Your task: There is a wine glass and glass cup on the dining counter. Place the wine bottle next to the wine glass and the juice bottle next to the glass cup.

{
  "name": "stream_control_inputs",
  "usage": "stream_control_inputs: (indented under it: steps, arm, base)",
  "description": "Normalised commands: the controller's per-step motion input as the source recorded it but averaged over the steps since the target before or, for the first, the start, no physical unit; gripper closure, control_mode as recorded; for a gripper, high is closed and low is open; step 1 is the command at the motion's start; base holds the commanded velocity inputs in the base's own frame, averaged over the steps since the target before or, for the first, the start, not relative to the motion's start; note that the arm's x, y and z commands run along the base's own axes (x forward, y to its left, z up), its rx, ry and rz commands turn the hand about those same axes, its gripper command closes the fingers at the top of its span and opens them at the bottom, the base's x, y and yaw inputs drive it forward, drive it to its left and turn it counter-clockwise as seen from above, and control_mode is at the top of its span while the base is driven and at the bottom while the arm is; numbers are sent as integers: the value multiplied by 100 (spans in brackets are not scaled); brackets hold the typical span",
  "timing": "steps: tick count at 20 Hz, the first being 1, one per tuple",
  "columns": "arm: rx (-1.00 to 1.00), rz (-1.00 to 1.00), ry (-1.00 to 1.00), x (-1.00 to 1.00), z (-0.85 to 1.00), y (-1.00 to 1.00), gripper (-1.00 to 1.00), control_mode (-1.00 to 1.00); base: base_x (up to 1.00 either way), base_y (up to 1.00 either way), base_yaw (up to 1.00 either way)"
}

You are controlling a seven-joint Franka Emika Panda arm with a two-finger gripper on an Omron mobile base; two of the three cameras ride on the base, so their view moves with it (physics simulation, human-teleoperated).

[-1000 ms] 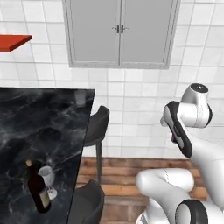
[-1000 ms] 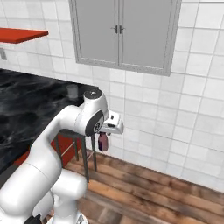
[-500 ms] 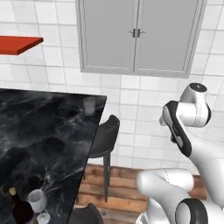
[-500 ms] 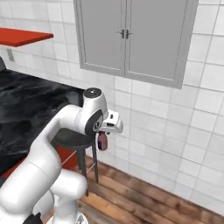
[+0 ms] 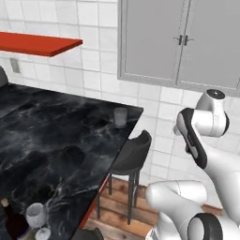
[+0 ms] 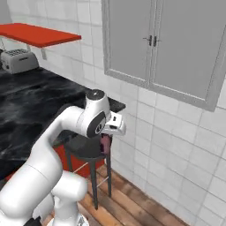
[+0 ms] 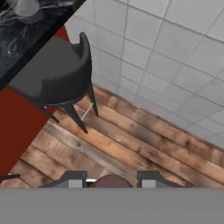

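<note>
Since the earlier frame, both base views have shifted; the juice bottle [image 6: 105, 144] is clamped in the gripper [image 6: 106, 148], and the glass cup [image 5: 120, 117] is seen left of the arm, mid-frame on the dining counter [image 5: 61, 145].

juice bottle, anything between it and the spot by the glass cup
The juice bottle hangs in the jaws off the dining counter edge, above the floor beside a dark stool. Toward the glass cup near the counter's corner, nothing visible stands in the way.

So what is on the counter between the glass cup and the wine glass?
Nothing: in the left base view, only bare dining counter lies between the glass cup and the wine glass.
</note>
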Motion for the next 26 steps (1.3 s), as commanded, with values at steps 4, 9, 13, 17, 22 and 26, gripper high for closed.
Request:
stream_control_inputs:
  steps: [4, 9, 13, 17, 22, 26]
  arm:
    - [0, 0, 0, 0, 0, 0, 100, 100]
    - [0, 0, 0, 0, 0, 0, 100, 100]
    - [0, 0, 0, 0, 0, 0, 100, 100]
    - [0, 0, 0, 0, 0, 0, 100, 100]
    - [0, 0, 0, 0, 0, 0, 100, 100]
    - [0, 0, 0, 0, 0, 0, 100, 100]
  base:
    - [38, -25, 48]
    - [39, -25, 47]
    - [39, -29, 43]
    - [37, -33, 38]
    - [49, -30, 32]
    - [27, -26, 15]
